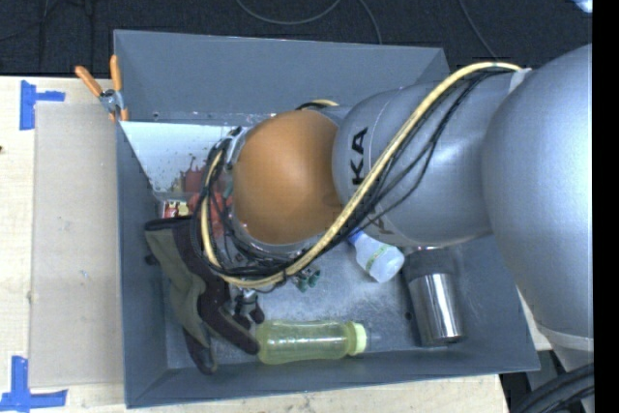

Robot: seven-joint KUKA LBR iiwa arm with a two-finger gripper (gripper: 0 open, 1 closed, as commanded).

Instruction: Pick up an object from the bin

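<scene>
The arm's orange cover [280, 174] hangs over the left half of the bin [290, 82]. Below it the pincer [240, 301] sits by a dark olive cloth [177, 261], near a yellow-green bottle [309, 340] along the front wall. Whether the pincer is open cannot be told. A metal can [433, 305] sits well to the right.

Crumpled olive cloth [179, 278], front-left corner

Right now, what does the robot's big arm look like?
The arm is fat, round and shiny silver-grey, with black letters on it. A smooth orange cover like an egg sits at its wrist, and yellow and black cables run along it.
</scene>
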